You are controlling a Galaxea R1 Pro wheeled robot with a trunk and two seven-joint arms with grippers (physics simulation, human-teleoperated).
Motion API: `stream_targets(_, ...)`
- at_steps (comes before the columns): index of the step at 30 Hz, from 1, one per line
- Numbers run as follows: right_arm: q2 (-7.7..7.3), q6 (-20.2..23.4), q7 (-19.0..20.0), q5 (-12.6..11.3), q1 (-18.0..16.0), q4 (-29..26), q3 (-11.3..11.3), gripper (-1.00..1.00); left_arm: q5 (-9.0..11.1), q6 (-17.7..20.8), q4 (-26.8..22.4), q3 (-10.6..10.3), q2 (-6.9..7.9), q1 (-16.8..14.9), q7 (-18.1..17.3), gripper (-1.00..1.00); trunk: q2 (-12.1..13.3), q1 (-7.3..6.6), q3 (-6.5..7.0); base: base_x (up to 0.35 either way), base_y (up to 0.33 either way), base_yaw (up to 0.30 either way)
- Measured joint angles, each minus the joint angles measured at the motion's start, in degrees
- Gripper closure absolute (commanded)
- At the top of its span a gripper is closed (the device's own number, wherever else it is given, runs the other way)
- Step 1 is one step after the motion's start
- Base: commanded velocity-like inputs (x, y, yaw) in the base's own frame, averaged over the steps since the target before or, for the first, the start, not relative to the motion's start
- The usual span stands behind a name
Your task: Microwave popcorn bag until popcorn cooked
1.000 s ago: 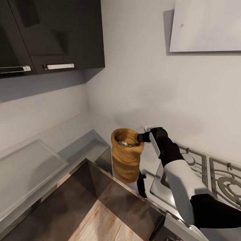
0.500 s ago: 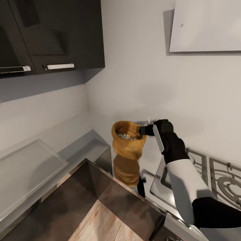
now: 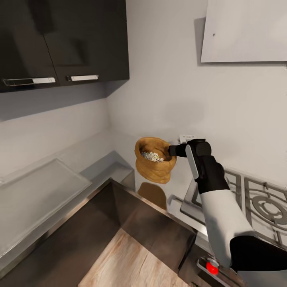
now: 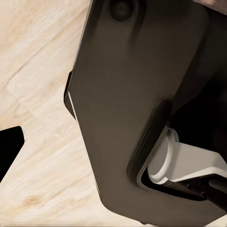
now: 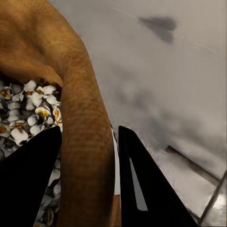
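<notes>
Up it goes: the bag (image 3: pixel 154 164) is now clear of the countertop (image 3: pixel 99 169), where a second ago its base still reached down to the steel. It hangs shorter and squatter than before, and its brown reflection sits alone on the glossy surface below. The whole scene has slid a little too, so our head has moved; the red knob (image 3: pixel 211 268) on the stove front has come into sight.

Our right gripper (image 3: pixel 172 150) is pinching the bag's rim on the side nearer the hob (image 3: pixel 255 203), arm reaching out from the right. The bag hangs roughly upright, its short axis top to bottom, with the round mouth facing up and tipped slightly toward us. The popcorn (image 3: pixel 152 156) shows as a pale heap inside.

From the right wrist we get the close look: the two dark fingers (image 5: pixel 26 182) straddle the bag (image 5: pixel 78 123) wall, one inside among the popcorn (image 5: pixel 28 111), one outside, the jaws narrow around the paper. The puffs there are white with yellow-brown spots, a detail the head camera cannot resolve.

From the left wrist we see a dark robot body panel (image 4: pixel 137 94) above pale wooden floor (image 4: pixel 38 142); we cannot tell how the left gripper stands.
</notes>
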Motion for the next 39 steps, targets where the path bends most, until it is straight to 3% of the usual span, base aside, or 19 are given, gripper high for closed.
stream_targets(14, 0.04, 0.01, -0.08, -0.19, 0.14, 1.09, -1.56, 1.0, -0.12, 0.0, 0.19, -0.11, -0.02, 0.0, 0.0, -1.0, 0.0, 0.0, 0.0, -0.345, 0.166, 0.0)
stream_targets(21, -0.01, 0.01, -0.02, 0.07, 4.59, 0.32, -1.56, 1.0, 0.24, -0.07, 0.18, -0.11, 0.05, 0.0, 0.0, -1.0, 0.0, 0.0, 0.0, -0.345, 0.138, 0.0)
stream_targets(26, -0.09, 0.01, -0.12, 0.45, 5.2, 0.34, -1.63, 1.0, 0.43, -0.06, 0.19, -0.05, 0.07, 0.0, 0.0, -1.0, -0.01, 0.01, 0.0, -0.335, 0.041, 0.0)
stream_targets(30, -0.14, 0.02, 0.04, 0.48, 6.07, 0.26, -1.7, 1.0, 0.66, -0.14, 0.1, 0.18, 0.16, 0.0, 0.04, -1.0, -0.01, -0.03, 0.15, -0.07, 0.002, -0.08)
stream_targets(34, -1.67, 0.02, 0.04, 0.46, 6.15, 0.17, -1.72, 1.0, 0.78, -0.14, 0.02, 0.21, 0.24, 0.0, 0.06, -1.0, -0.01, -0.04, 0.47, -0.003, 0.0, -0.118)
stream_targets(39, -1.91, 0.02, -0.15, 0.5, 6.15, 0.12, -1.72, 1.0, 0.71, -0.15, 0.01, 0.21, 0.25, 0.0, 0.02, -1.0, -0.01, -0.04, 0.89, 0.0, 0.0, -0.124)
